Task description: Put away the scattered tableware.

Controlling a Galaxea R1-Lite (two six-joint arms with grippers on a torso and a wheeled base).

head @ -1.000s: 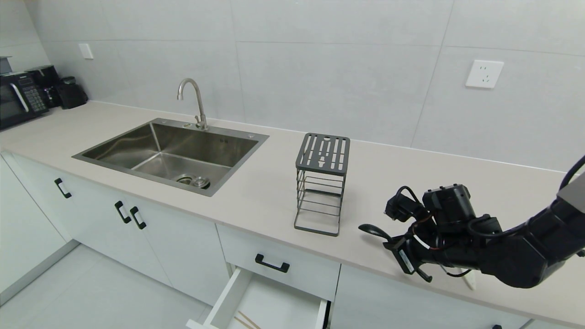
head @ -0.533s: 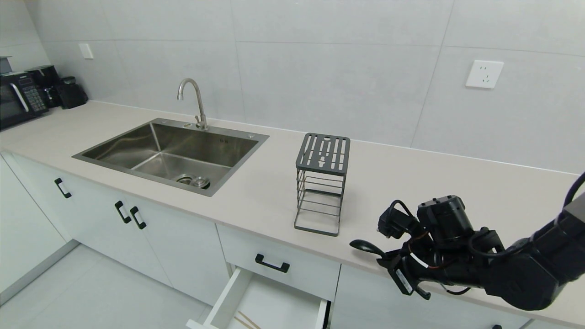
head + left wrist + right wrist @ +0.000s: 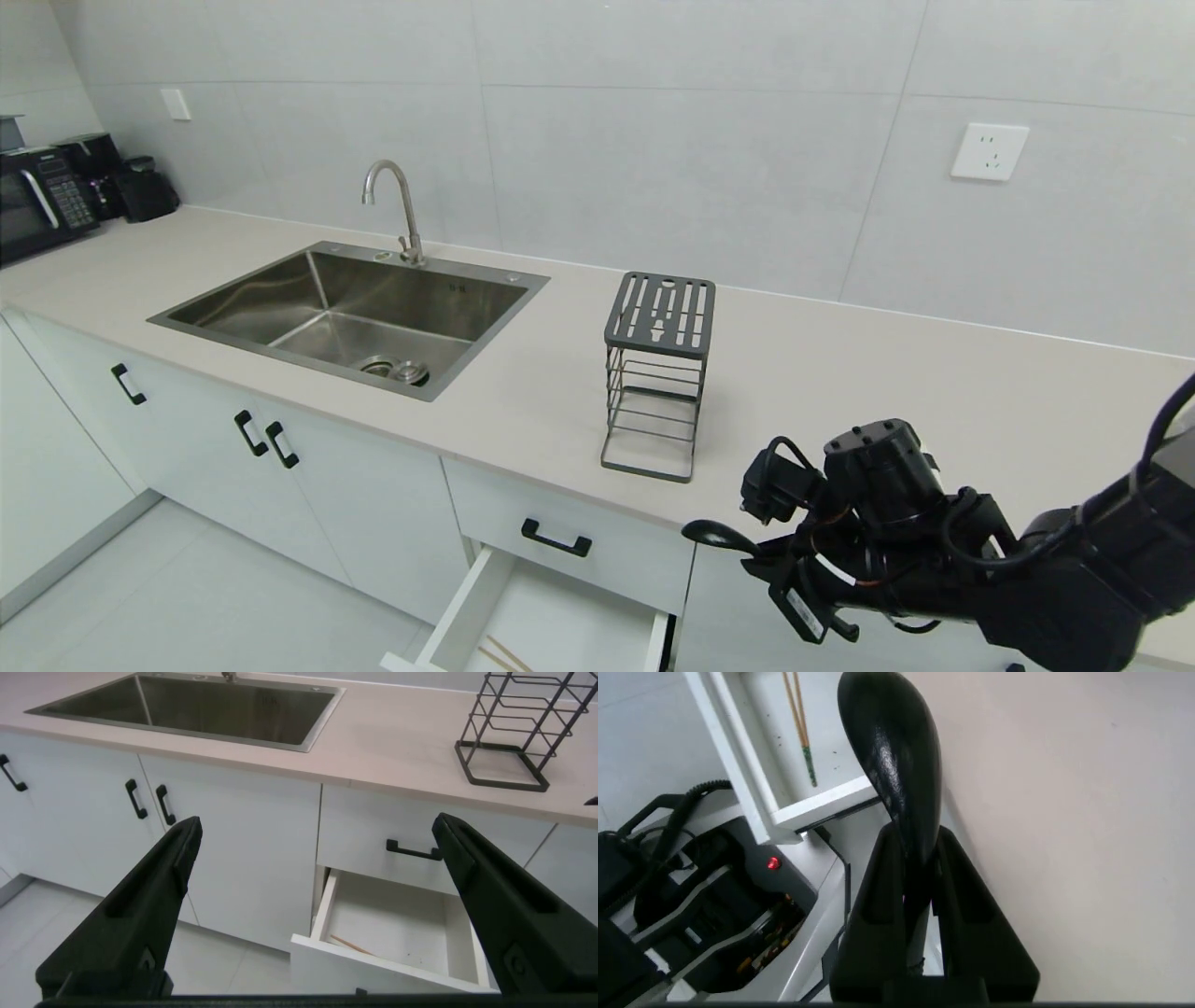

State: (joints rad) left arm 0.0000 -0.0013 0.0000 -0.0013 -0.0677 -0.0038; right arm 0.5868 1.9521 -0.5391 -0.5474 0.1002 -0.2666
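- The spoon [image 3: 711, 536] is clamped by its handle in the right gripper's [image 3: 758, 553] jaws. Its bowl pokes out past the front edge of the surface [image 3: 523, 392], above the open drawer [image 3: 546, 621] and to its right.
- The grip sits on a thin handle, so we judge the spoon could swivel or slip if the arm swings fast.
- If we let go too early, it would hit the drawer's rim or drop to the floor. The drawer opening looks narrow.
- Going down, the gripper could knock the drawer front, or the spoon could land across the chopsticks [image 3: 504, 653] lying inside.
- The left gripper [image 3: 318, 826] hangs in front of the cabinets with its jaws apart and holds nothing.
- Since a second ago the right arm has carried the spoon from over the surface, leftward, off the edge. The rack [image 3: 658, 373] has not moved.
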